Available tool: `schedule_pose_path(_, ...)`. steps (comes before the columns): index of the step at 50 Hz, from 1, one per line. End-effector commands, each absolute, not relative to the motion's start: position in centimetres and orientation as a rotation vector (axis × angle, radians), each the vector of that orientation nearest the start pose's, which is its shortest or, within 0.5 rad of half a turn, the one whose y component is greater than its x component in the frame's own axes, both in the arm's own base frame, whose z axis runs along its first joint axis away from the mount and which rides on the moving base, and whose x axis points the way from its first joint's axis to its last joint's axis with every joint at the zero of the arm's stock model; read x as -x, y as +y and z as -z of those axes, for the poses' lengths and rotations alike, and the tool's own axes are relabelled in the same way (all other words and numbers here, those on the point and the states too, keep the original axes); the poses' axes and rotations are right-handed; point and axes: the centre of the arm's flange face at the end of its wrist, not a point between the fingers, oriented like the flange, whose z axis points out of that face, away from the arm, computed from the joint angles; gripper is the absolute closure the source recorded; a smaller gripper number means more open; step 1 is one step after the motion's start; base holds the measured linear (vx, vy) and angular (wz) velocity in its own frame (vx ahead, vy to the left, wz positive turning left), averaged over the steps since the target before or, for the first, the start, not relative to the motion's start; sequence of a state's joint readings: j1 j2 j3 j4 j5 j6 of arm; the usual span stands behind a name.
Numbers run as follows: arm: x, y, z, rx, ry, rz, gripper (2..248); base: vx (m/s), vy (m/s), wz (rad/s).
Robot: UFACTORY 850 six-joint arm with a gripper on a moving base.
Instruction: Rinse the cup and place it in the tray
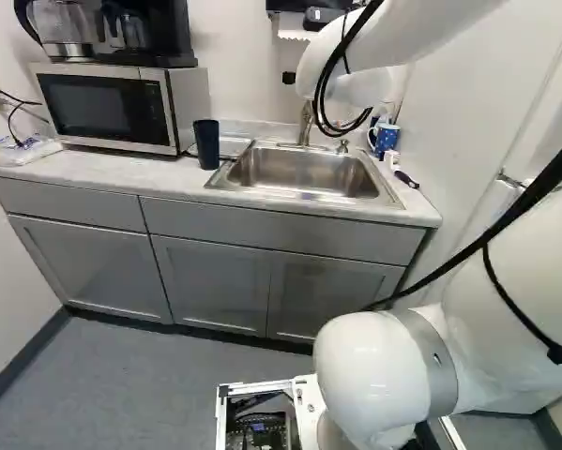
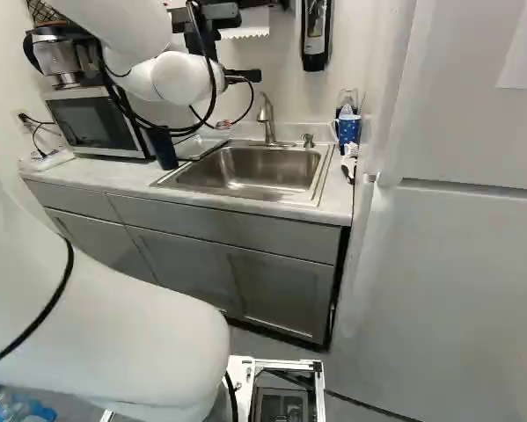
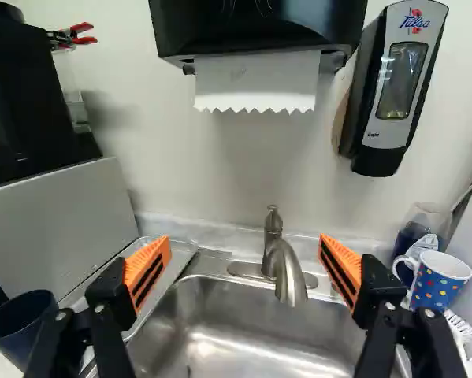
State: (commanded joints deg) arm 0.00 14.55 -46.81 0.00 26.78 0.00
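Clock read from the gripper, 12 straight ahead.
- Gripper [image 2: 245, 76], one: jaws spread wide, nothing held.
- Cup [image 1: 205, 143], dark blue, upright: 9 to 10 o'clock, on the counter [image 1: 93, 169], near the sink's edge.
- Sink [image 3: 243, 346]: 12, open basin, raised metal rim.
- Tray [image 3: 177, 265]: 11, narrow, between microwave [image 1: 107, 108] and basin.
- Mug [image 3: 438, 282], spotted: 2, just beside the side wall, little room there.
- Faucet [image 3: 287, 272]: 12, spout over the basin, ahead of the gap between fingers.
- Towel dispenser [image 3: 255, 27]: 12, high, overhanging.
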Motion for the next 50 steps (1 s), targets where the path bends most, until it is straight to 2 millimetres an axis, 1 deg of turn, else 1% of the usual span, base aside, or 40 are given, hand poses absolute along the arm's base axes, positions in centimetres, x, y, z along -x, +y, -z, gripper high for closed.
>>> schedule_pose_path(9, -43.8, 0.0, -66.6, 2.257, 0.000, 2.185, 3, 0.000, 0.000, 0.000)
schedule_pose_path(18, -44.5, -0.1, -66.7, 2.260, 0.001, 2.183, 3, 0.000, 0.000, 0.000)
schedule_pose_path(50, -50.8, -0.8, -66.2, 2.366, 0.018, 2.082, 3, 0.000, 0.000, 0.000)
